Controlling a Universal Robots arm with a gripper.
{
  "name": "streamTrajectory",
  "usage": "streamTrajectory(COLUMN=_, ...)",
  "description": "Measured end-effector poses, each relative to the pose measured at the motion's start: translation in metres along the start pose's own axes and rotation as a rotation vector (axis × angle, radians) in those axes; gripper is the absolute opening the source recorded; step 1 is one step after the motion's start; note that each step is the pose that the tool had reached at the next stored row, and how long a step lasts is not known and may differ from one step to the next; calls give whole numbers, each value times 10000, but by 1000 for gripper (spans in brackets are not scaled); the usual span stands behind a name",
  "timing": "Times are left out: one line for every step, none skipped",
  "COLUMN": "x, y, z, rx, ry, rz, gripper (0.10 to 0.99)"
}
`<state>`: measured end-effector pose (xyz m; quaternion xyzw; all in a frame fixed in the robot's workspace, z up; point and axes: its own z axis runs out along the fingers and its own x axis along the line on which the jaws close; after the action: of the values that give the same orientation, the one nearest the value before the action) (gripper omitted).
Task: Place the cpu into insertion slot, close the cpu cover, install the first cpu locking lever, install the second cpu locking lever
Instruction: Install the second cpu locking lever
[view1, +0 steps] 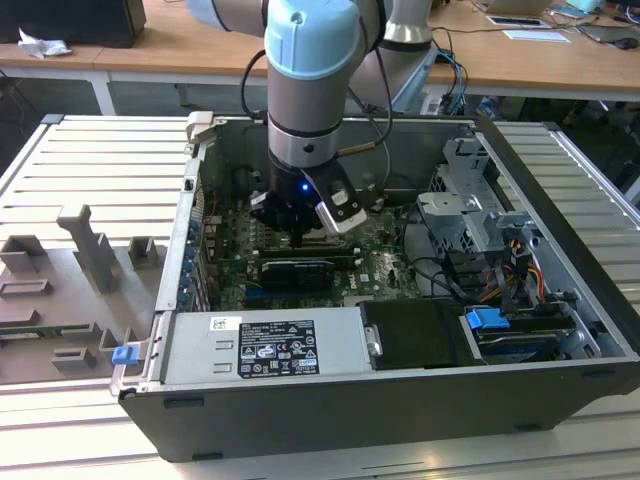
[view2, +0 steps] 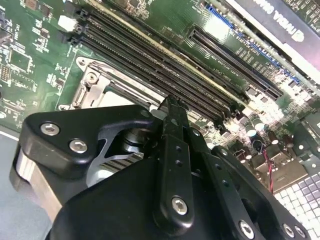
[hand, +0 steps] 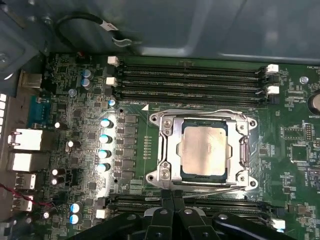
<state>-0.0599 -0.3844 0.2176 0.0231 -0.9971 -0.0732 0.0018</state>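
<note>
In the first wrist view the cpu (hand: 204, 149) lies flat with its silvery face up in the insertion slot (hand: 155, 176). The cpu cover (hand: 171, 150) lies down around it as a metal frame. A thin wire lever (hand: 200, 109) runs along one side of the socket and another lever (hand: 215, 186) along the opposite side. My gripper (hand: 172, 194) hangs just beside that second lever, fingers together with nothing seen between them. The second wrist view shows the gripper (view2: 172, 105) above the socket's metal edge (view2: 95, 87). In the exterior view the gripper (view1: 300, 228) is low over the motherboard.
The motherboard sits inside an open computer case (view1: 420, 400). Long black memory slots (hand: 192, 80) flank the socket on both sides. A black graphics card (view1: 295, 270) lies near the gripper. Drive cages and cables (view1: 490, 250) fill the exterior view's right.
</note>
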Motion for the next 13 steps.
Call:
streamTrajectory(x=12, y=-7, z=6, rx=-56, ry=-3, rz=0, gripper=106)
streamTrajectory(x=17, y=-12, z=8, rx=-93, ry=-4, rz=-2, gripper=106)
streamTrajectory(x=25, y=-23, z=15, rx=-164, ry=-7, rz=-3, gripper=106)
streamTrajectory(x=30, y=-30, z=21, rx=-199, ry=-8, rz=-3, gripper=106)
streamTrajectory(x=38, y=-42, z=33, rx=-254, ry=-11, rz=-3, gripper=106)
streamTrajectory(x=49, y=-58, z=42, rx=-331, ry=-14, rz=-4, gripper=106)
streamTrajectory(x=60, y=-87, z=49, rx=-451, ry=-19, rz=-8, gripper=106)
streamTrajectory(x=65, y=-100, z=55, rx=-510, ry=-22, rz=-8, gripper=106)
streamTrajectory(x=72, y=-111, z=59, rx=-565, ry=-25, rz=-8, gripper=106)
streamTrajectory(x=82, y=-122, z=64, rx=-640, ry=-29, rz=-9, gripper=106)
streamTrajectory(x=85, y=-125, z=72, rx=-685, ry=-30, rz=-10, gripper=106)
streamTrajectory(x=87, y=-127, z=81, rx=-732, ry=-31, rz=-10, gripper=106)
streamTrajectory(x=87, y=-128, z=86, rx=-785, ry=-34, rz=-12, gripper=106)
